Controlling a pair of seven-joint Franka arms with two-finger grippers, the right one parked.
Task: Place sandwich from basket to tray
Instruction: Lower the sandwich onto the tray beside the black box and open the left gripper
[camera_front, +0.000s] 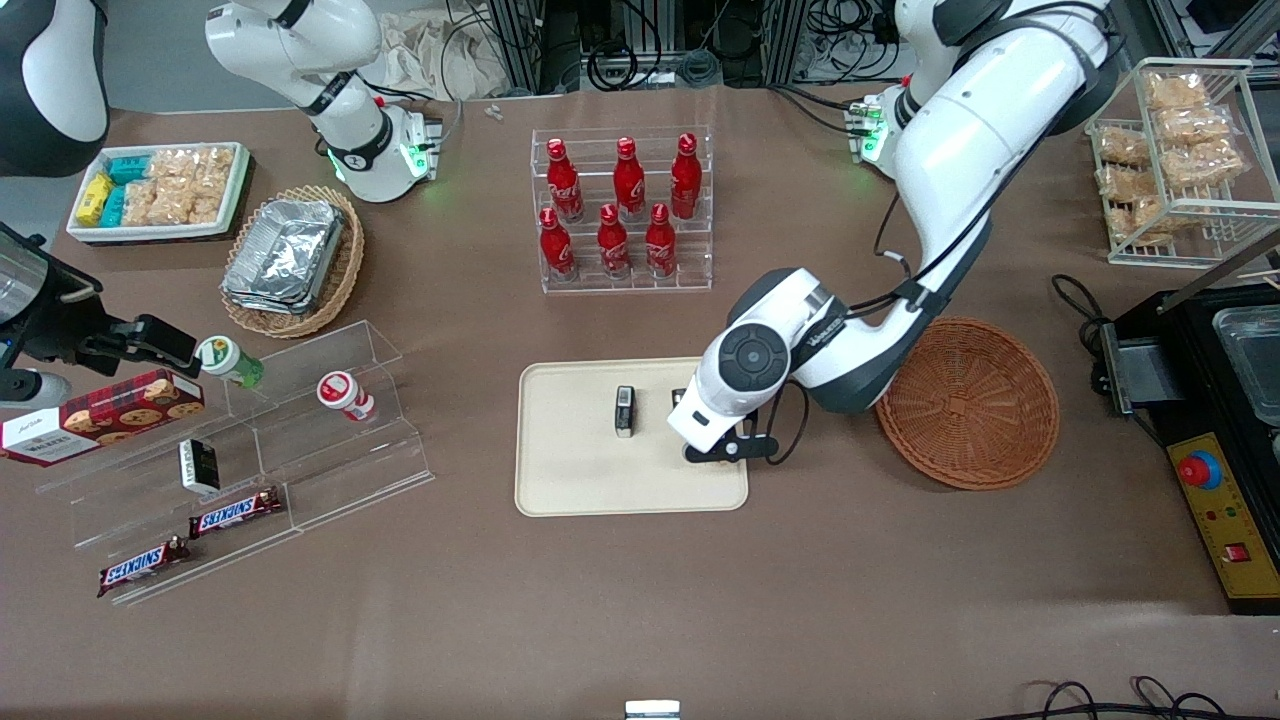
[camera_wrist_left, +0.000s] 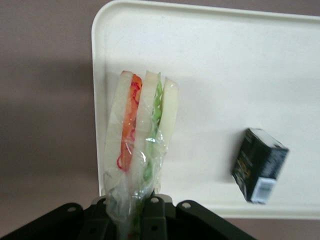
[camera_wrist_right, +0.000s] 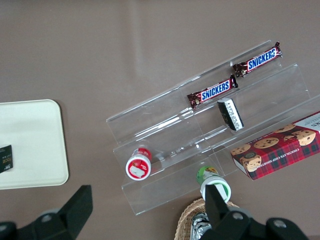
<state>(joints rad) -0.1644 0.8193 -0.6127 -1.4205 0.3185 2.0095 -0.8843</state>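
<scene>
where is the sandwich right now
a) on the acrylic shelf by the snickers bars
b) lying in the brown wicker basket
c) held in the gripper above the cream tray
c: the wrist view shows the sandwich held in the gripper over the tray; the basket holds nothing.

Brown tabletop under even overhead light.
The table surface (camera_front: 800, 620) is matte brown and fills the scene; aluminium framing (camera_front: 640, 40) with hanging black cables (camera_front: 840, 30) lines its upper edge.
</scene>
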